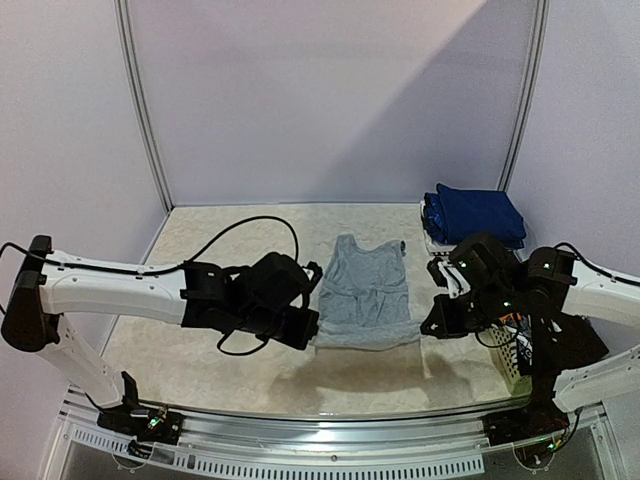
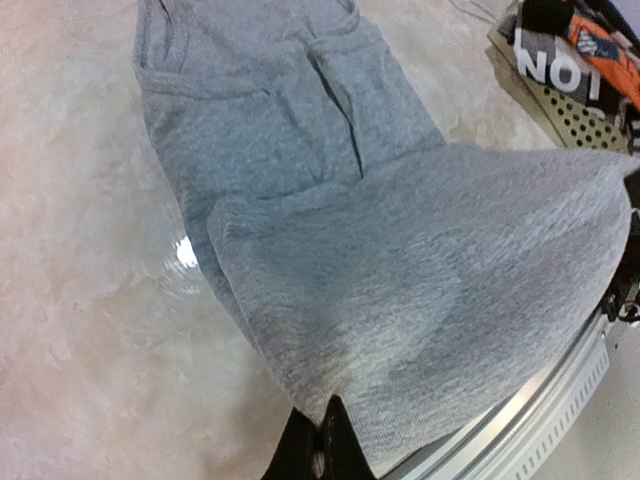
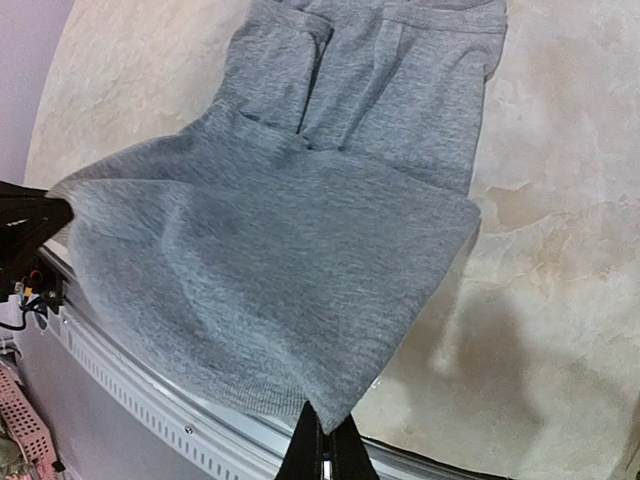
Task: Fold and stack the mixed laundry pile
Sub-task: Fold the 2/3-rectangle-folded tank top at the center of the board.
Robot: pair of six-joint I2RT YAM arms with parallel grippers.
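A grey shirt [image 1: 365, 290] lies in the middle of the table, its shoulder end flat on the far side. Its near hem is lifted off the surface and stretched between both grippers. My left gripper [image 1: 312, 338] is shut on the hem's near left corner; in the left wrist view the cloth [image 2: 400, 260] runs into the closed fingers of that gripper [image 2: 325, 428]. My right gripper [image 1: 428, 328] is shut on the near right corner, and in the right wrist view the shirt [image 3: 270, 250] hangs from it [image 3: 325, 432]. Orange, black and white printed garments [image 2: 590, 40] lie in a basket at the right.
Folded navy blue pieces [image 1: 478, 215] sit stacked at the back right corner. A pale lattice basket [image 1: 508, 362] stands at the right edge beside my right arm. The metal front rail [image 1: 320, 425] runs just below the lifted hem.
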